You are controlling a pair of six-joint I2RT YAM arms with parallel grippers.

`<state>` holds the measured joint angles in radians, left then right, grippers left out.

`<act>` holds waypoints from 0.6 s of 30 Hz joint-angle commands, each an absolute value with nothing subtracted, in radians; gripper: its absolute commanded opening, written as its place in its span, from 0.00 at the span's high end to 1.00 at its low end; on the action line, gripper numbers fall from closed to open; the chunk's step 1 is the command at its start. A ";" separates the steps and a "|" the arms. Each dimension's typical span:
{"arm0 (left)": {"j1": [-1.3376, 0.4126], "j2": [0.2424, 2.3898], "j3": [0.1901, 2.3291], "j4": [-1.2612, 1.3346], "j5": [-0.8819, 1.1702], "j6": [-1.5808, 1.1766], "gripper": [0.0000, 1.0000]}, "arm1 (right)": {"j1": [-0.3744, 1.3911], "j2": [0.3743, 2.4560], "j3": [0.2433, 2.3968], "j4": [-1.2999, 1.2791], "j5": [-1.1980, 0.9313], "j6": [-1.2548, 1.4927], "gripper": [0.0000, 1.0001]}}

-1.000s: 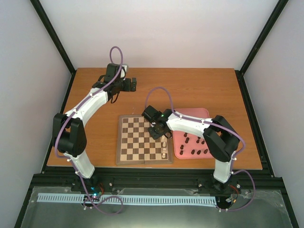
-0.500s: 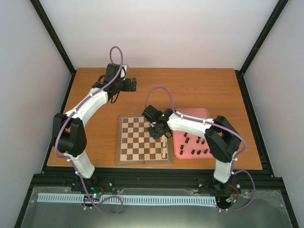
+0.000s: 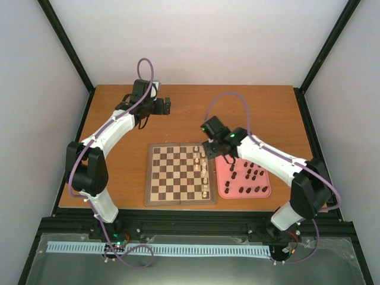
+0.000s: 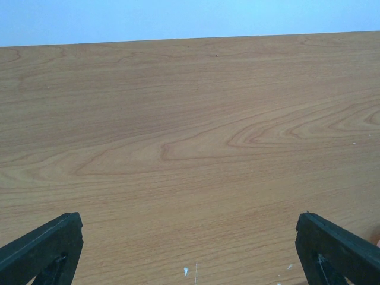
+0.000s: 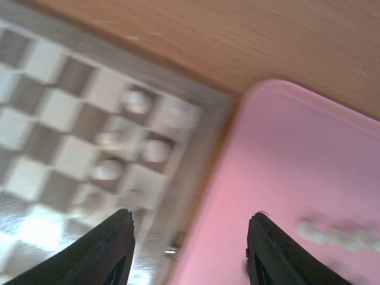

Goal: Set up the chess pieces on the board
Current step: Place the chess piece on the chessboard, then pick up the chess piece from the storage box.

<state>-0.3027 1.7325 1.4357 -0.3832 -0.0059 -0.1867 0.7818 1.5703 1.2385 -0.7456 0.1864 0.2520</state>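
Fetching: judged step is picking up the next man; right claw (image 3: 217,155) hangs empty over the line where board and tray meet.
Right claw state: black fingers (image 5: 116,246) apart, nothing between them.
Left claw (image 3: 165,105): parked far off over bare brown wooden counter (image 3: 255,107), fingers wide apart, holding nothing.
Board: square wooden chessboard with light and dark checks (image 3: 169,178), just below and left of the right claw; its plain border runs under the claw's left finger.
Cream pieces: small light turned chessmen (image 3: 205,173) stand on the board's two files nearest the right claw, none elsewhere on it.
Dark pieces: small brown-black chessmen (image 3: 248,181) sit in the pink rectangular tray (image 3: 243,196), near and right of the right claw.
Blur: right wrist view smeared; a few pale blobs on the pink, too soft to name.
Progress: judged early, with the dark side not yet placed.
Next move calls for: swinging right over the tray, lining the open fingers on one upright piece, then lowering and closing without knocking its neighbours.
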 commanded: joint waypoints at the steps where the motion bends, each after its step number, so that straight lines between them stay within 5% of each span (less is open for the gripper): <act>1: -0.295 1.729 1.484 -0.396 0.009 -0.193 0.00 | 0.633 1.519 1.137 -0.735 0.226 0.259 0.48; 18: -0.296 1.742 1.488 -0.394 0.008 -0.192 0.00 | 0.439 1.674 1.022 -0.600 0.193 0.238 0.55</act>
<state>-0.3027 1.7325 1.4357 -0.3840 0.0044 -0.1867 0.4675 1.6535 1.0275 -0.6365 0.1787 0.2466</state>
